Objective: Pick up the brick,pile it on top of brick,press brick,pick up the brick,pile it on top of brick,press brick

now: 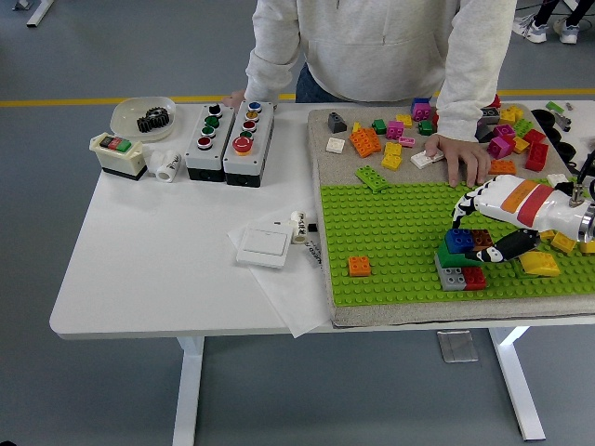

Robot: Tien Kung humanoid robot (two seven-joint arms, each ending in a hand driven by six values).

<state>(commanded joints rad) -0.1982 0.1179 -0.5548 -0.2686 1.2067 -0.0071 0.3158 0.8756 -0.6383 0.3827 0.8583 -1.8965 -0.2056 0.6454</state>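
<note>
Releasing a studded blue brick point(458, 241), the right hand point(490, 229) sits on the knobbly green baseplate point(390, 232)

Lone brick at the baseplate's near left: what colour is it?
Orange, seen clearly in the head view.

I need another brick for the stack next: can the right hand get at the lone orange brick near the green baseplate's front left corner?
Probably yes. The small orange brick sits alone on open green studded baseplate, nothing beside it. The right hand is at the blue-topped brick stack, and the studs between them are bare; reach length is uncertain.
</note>
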